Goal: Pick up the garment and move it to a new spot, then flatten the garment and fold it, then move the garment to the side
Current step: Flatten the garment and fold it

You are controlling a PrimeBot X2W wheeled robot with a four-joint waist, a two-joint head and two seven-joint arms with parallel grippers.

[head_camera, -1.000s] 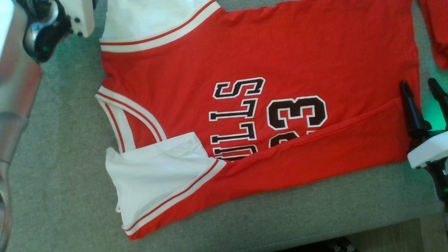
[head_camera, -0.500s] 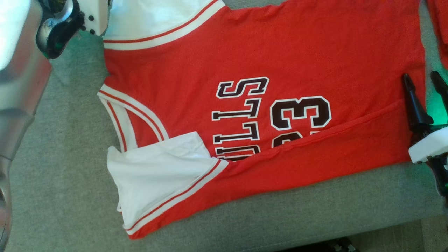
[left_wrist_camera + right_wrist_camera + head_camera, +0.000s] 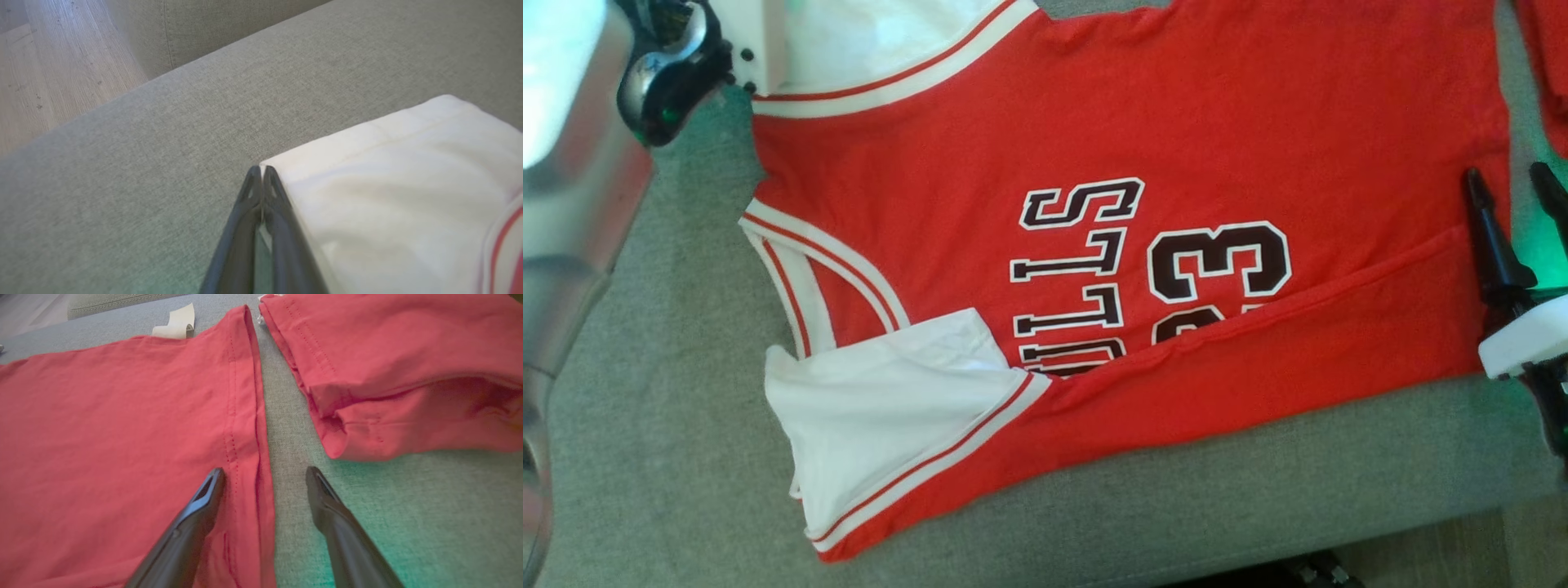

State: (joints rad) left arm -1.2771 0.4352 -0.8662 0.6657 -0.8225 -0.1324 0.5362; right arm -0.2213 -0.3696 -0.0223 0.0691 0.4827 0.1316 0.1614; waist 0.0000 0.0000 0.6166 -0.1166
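Two red garments lie on the grey sofa cushion [image 3: 645, 425]. The jersey [image 3: 1176, 114] is spread sideways across most of it, its near edge already turned over the lettering. A second red piece [image 3: 408, 375] sits bunched just beside the jersey's hem.

Folding looks to be the step in hand, with the far side still to bring over. At the far white sleeve [image 3: 408, 196] the left gripper [image 3: 261, 169] has its fingers pressed together right at the sleeve's corner. Whether cloth is pinched between them, I cannot tell. The right gripper [image 3: 265, 473] stands spread across the hem, one finger over red cloth and the other over bare cushion.

The next move probably calls for the right fingers to close on that hem. Both ends should then rise together, so the far edge travels evenly toward the near one.

Against the earlier frame, the left wrist sits nearer the sleeve and its fingers, then wide, have snapped shut. The right gripper has hardly moved.
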